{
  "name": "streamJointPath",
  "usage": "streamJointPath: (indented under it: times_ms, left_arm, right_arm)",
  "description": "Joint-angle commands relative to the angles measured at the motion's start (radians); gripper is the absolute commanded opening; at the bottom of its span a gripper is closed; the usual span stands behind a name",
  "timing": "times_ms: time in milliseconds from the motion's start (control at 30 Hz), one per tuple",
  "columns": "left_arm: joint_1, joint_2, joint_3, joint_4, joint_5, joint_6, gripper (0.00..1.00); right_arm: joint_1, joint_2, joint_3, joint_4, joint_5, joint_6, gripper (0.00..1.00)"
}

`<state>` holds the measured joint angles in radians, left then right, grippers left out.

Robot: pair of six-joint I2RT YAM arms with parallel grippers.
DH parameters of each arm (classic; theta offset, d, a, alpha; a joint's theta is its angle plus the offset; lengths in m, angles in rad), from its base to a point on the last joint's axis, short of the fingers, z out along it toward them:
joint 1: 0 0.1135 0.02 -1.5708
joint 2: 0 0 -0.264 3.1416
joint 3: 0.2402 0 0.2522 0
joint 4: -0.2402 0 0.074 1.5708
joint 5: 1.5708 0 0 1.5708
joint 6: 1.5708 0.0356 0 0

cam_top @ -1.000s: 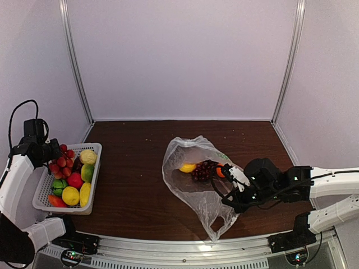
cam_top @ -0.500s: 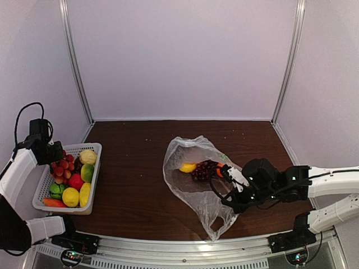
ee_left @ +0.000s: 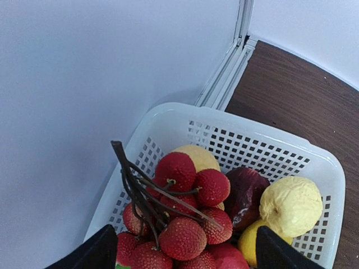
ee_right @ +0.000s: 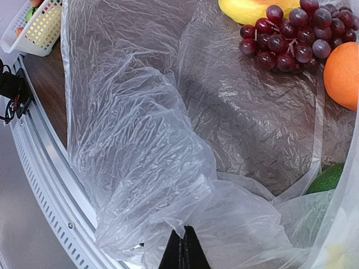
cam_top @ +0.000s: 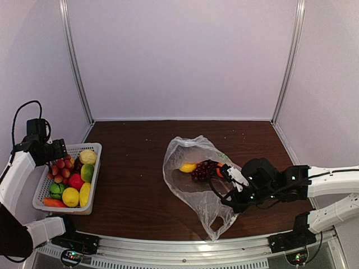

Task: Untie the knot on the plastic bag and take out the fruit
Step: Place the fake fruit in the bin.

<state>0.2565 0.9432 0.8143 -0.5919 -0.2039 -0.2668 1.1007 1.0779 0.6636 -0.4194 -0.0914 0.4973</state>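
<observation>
Plastic bag (cam_top: pixel 193 190): clear, crumpled, lying at mid-desk (cam_top: pixel 134 168), holding a yellow fruit (cam_top: pixel 188 167), purple grapes (cam_top: pixel 204 169), an orange (cam_top: pixel 220 171) and a green fruit (ee_right: pixel 328 178). Right claw (ee_right: pixel 180 250): fingers pressed together, pinching the bag's film at its near right edge. Left claw (ee_left: pixel 182 255): spread wide, holding nothing, above the white basket (ee_left: pixel 224 120) of lychees (ee_left: pixel 188 221) and other fruit at the desk's left edge.
</observation>
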Motion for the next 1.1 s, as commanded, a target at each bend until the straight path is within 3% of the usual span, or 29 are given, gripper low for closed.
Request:
streamJointPath:
  times_ms: [0, 167, 267, 700, 833, 1000, 1067]
  left_arm:
    - [0.007, -0.039, 0.012, 0.049, 0.054, 0.022, 0.9]
    - [0.005, -0.071, 0.044, 0.009, 0.314, 0.062, 0.93]
    - [-0.037, -0.085, 0.079, -0.026, 0.373, 0.056, 0.93]
    - [-0.522, -0.021, 0.203, -0.05, 0.425, -0.135, 0.92]
    - [-0.674, -0.004, 0.167, 0.067, 0.503, -0.23, 0.92]
    - [-0.847, 0.036, 0.113, 0.247, 0.549, -0.344, 0.93]
    - [-0.879, 0.056, 0.082, 0.327, 0.588, -0.383, 0.94]
  right_arm:
    - [-0.004, 0.004, 0.025, -0.012, 0.018, -0.01, 0.0]
    - [-0.004, 0.014, 0.04, -0.035, 0.009, -0.021, 0.0]
    - [-0.004, 0.02, 0.048, -0.04, 0.003, -0.025, 0.0]
    - [-0.004, -0.018, 0.021, -0.014, -0.01, 0.012, 0.0]
    - [-0.004, -0.032, 0.031, -0.01, -0.018, 0.018, 0.16]
    - [-0.004, -0.063, 0.074, -0.044, -0.04, 0.02, 0.56]
    - [-0.004, -0.09, 0.103, -0.064, -0.048, 0.017, 0.67]
